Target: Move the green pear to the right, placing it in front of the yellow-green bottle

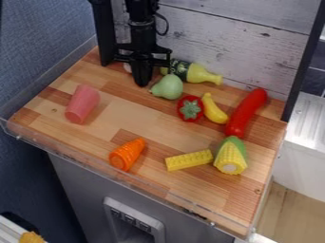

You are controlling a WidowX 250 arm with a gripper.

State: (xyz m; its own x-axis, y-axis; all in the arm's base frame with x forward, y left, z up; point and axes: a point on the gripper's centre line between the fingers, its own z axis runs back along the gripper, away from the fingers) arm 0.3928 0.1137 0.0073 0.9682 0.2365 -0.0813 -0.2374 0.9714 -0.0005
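Carrot (127, 154), orange and ringed with ridges, lies at seven o'clock near the front of the wooden desk (158, 182), its tip aimed at one. At five sits a yellow brick (189, 160), straight-edged and studded. At four, the corn (230, 157) shows bumpy kernels inside a smooth green husk, its top just beside the lower end of the long red pepper (246, 112), glossy and slightly bent, at three. A smooth pink cylinder (82, 104) lies at nine, its far end leaning toward one.

Near the middle, the round, shiny red tomato (190, 108) wears a green star of leaves; the curved yellow banana (214, 109) is close beside it.

Farther back, the pale green pear (169, 87), smooth and matte-looking, lies at about four o'clock from the end effector (143, 81), very near; contact cannot be told. Its narrow end faces between eight and nine. The single arm's end effector hangs just before twelve; whether it is spread, pressed together or pinching anything cannot be told. Behind the pear, the rounded bottle (196, 73) points its neck toward four, before whitewashed, knotted planks (228, 45).
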